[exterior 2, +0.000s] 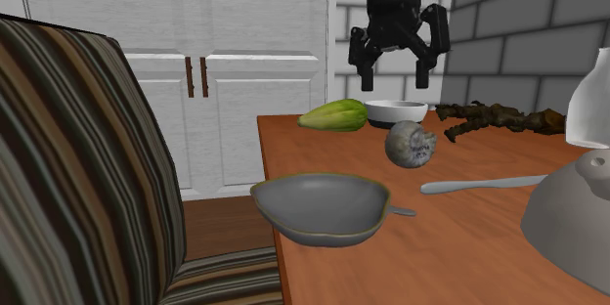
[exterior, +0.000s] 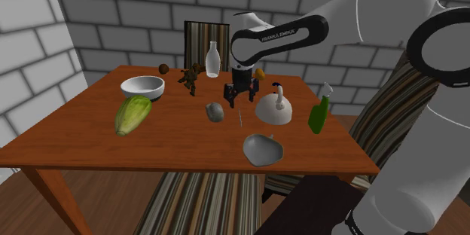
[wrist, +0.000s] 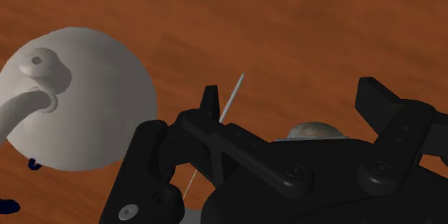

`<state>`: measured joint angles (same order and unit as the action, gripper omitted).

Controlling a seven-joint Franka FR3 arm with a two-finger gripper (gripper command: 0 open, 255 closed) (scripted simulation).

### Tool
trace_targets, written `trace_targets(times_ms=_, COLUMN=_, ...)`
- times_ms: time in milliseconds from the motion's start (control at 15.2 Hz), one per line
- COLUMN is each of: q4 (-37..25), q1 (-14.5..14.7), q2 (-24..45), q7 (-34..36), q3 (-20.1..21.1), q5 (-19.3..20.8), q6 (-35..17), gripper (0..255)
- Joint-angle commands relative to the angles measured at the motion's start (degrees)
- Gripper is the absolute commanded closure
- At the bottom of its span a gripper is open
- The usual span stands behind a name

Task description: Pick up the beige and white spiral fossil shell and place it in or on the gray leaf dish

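The claw (wrist: 291, 93), its black body closest to the wrist camera, hid most of the grey-beige spiral shell (wrist: 314, 131), so that just a rounded top showed. Its fingers were spread above the desk (exterior 2: 469, 244), touching nothing. The shell lay on the desk near the claw, apart from the gray leaf dish (exterior 2: 323, 227) by the desk's edge. The arm (exterior: 279, 34) read "FRANKA EMIKA".

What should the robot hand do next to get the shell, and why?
Probably move over the shell and come down around it. The gripper hangs open in the air, above the shell and a bit to one side, not touching it, so it cannot grab it yet.
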<state>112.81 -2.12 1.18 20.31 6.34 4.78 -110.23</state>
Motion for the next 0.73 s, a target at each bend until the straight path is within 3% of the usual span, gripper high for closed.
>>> trace_targets(times_ms=0, q4=-4.4, q1=0.1, q2=4.9, q7=0.9, q3=0.1, q5=0.0, q6=-0.2, gripper=0)
trace_targets(times_ms=660, q4=-33.2, q1=1.2, q2=30.0, q7=4.1, q3=-0.4, q5=-0.2, q6=4.5, gripper=0)
